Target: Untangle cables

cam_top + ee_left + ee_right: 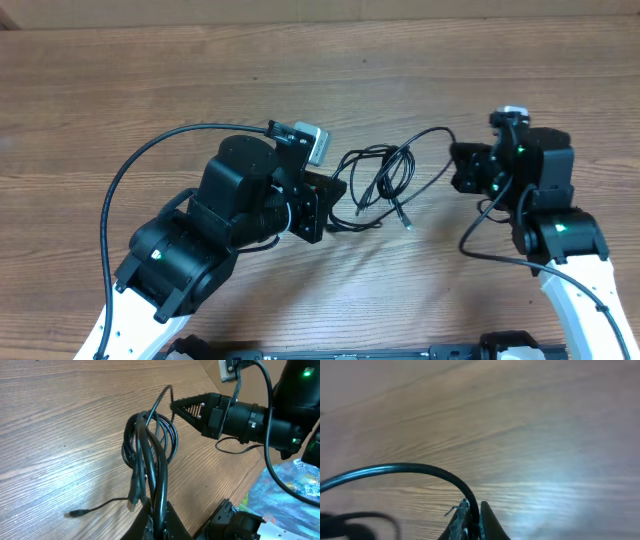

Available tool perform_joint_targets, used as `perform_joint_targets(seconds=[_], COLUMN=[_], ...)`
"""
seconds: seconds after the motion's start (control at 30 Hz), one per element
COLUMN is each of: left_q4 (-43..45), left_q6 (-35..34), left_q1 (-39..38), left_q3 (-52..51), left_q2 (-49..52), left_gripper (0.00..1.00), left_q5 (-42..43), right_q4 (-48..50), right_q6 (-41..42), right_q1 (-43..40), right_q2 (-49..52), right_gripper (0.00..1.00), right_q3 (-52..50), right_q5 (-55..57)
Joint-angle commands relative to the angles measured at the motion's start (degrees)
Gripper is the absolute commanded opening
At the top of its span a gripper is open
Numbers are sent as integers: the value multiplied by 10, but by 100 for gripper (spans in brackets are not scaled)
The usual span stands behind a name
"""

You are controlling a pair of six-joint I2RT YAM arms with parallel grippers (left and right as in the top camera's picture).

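The cables (378,185) hang in loose loops above the middle of the wooden counter (150,80), between the two arms. The left end effector (157,525) is pressed together, and it pinches the cables on the side nearest the left arm. From there the loops run up and away above the wood. The right end effector (474,516) is pressed together too. It pinches one thin strand of the cables, and that strand bends in an arc back to the loops. A loose end with a small plug (405,220) hangs above the counter just beside the loops, toward the front edge. The big black left arm (235,205) covers the counter next to the loops. Its thick black wire (190,128) curves out toward the left edge. A blue patterned thing (290,490) shows past the counter's edge in the left wrist view.
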Motion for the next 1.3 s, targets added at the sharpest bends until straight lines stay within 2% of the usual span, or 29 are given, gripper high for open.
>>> perform_joint_targets(seconds=[0.0,0.3,0.33,0.4,0.43,0.57,0.63,0.73,0.9,0.97,1.13,1.27], left_q4=[2,0,0,0,0,1,1,2,32,42,46,44], left_q6=[-4,-4,-4,-4,-4,-4,-4,-4,1,13,33,37], left_q1=[2,2,2,2,2,2,2,2,2,2,3,3], left_q3=[16,16,16,16,16,16,16,16,16,16,16,16], left_q2=[-11,-11,-11,-11,-11,-11,-11,-11,-11,-11,-11,-11], left_gripper=[4,4,4,4,4,4,4,4,4,4,4,4], left_q5=[-1,0,0,0,0,0,0,1,62,95,143,155], right_q4=[-18,-19,-7,12,24,35,30,16,-31,-32,-17,-10], right_q6=[28,24,-7,-64,-101,-240,-262,-320,-472,-501,-494,-439], right_q1=[-31,-39,-39,-39,-38,-38,-38,-32,3,9,8,8], right_q2=[15,26,26,26,26,26,26,26,26,26,26,26], right_gripper=[4,4,4,12,25,66,82,98,100,100,100,100], right_q3=[11,11,11,11,11,11,11,11,11,11,11,11], right_q5=[16,-26,-71,-143,-198,-387,-417,-449,-447,-444,-387,-303])
